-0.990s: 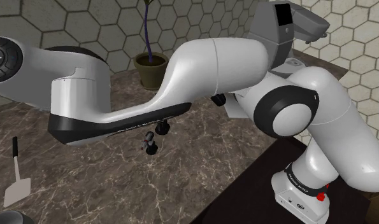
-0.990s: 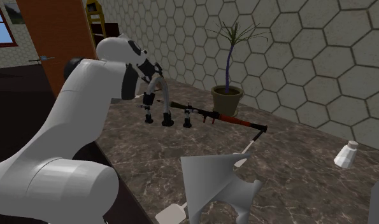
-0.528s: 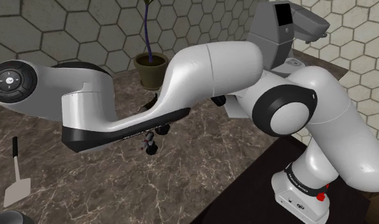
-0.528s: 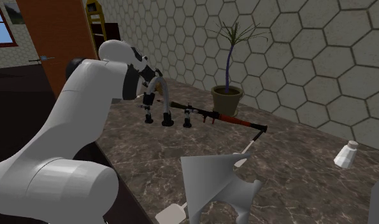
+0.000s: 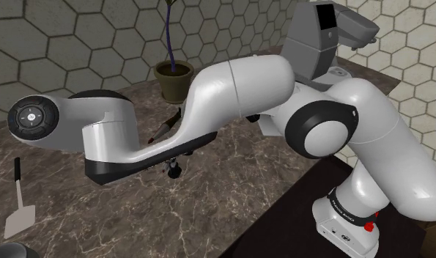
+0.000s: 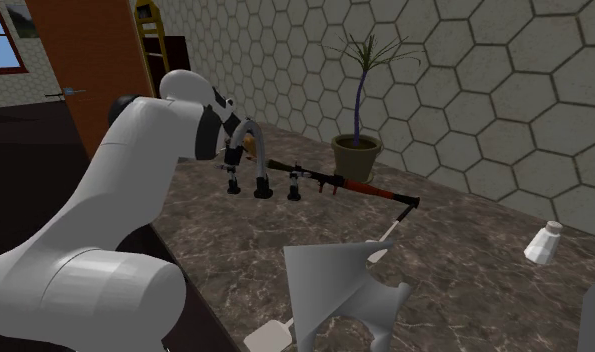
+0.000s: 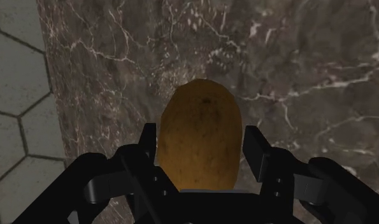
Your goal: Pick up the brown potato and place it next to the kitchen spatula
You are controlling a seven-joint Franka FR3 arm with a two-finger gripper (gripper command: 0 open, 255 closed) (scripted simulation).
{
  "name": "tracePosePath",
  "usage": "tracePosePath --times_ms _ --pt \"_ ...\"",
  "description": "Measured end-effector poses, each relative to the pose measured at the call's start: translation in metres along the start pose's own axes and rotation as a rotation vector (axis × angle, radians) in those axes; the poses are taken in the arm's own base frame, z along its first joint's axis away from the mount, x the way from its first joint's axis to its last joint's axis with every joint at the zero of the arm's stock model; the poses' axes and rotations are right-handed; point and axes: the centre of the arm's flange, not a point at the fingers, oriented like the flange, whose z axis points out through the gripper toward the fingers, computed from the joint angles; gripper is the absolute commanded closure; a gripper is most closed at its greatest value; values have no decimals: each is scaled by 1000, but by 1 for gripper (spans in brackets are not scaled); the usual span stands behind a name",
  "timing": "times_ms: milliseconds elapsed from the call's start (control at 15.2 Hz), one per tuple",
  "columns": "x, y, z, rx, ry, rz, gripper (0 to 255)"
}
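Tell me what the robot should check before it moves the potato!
1. Potato sits between the fingers: ok.
2. Gripper shut on it, touching both sides: not yet.
3. Potato lifted off the counter: cannot tell.
4. Spatula in sight, with room beside it: ok.
5. Way there free of the plant pot: cannot tell.

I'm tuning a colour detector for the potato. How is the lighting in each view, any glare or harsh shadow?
Wrist view: the potato is evenly lit, orange-brown, dimmer at its near end, no glare; the counter shows pale marble veins, not highlights. Shoulder view: the white arm shades smoothly to grey underneath. Second exterior view: flat, even light on the hexagon-tiled wall.
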Motion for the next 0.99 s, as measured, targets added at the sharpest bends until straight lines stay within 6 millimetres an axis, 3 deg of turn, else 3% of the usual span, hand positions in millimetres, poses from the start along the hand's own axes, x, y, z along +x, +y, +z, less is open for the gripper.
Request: tracePosePath --times_ms 594,660,990 --pt "1 -7 5 -8 12 5 255" --pt "1 -7 5 -8 12 5 0" --pt "-1 -11 12 -1 1 0 0"
